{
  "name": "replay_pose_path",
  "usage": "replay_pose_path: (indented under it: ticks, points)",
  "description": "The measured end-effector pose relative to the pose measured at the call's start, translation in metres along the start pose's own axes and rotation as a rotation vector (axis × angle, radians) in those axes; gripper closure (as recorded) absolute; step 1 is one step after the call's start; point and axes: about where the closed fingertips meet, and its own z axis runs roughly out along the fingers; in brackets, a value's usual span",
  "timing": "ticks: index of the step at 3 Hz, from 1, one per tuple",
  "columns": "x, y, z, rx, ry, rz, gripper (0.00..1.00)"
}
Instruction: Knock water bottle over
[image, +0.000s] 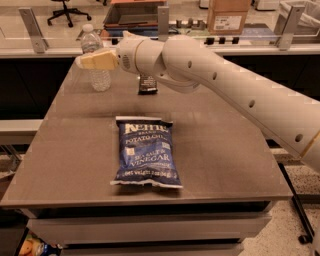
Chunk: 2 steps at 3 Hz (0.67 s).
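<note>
The water bottle (101, 79), clear and ribbed with a white cap, stands upright at the back left of the table (225, 150). My gripper (86, 61), with pale yellow tips, reaches in from the right and points left. It lies across the front of the bottle's upper body at label height, so that part of the bottle is hidden. I cannot tell whether it touches the bottle.
A blue Kettle chip bag (147, 152) lies flat in the middle of the table. A small dark packet (147, 84) lies at the back, under my arm. A counter with a glass rail and a cardboard box (227, 15) stands behind the table.
</note>
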Motion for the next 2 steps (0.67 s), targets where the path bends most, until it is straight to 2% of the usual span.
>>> replay_pose_path:
  ticks: [2]
  points:
    - [0.0147, -0.0042, 0.0171, 0.007, 0.015, 0.027, 0.00]
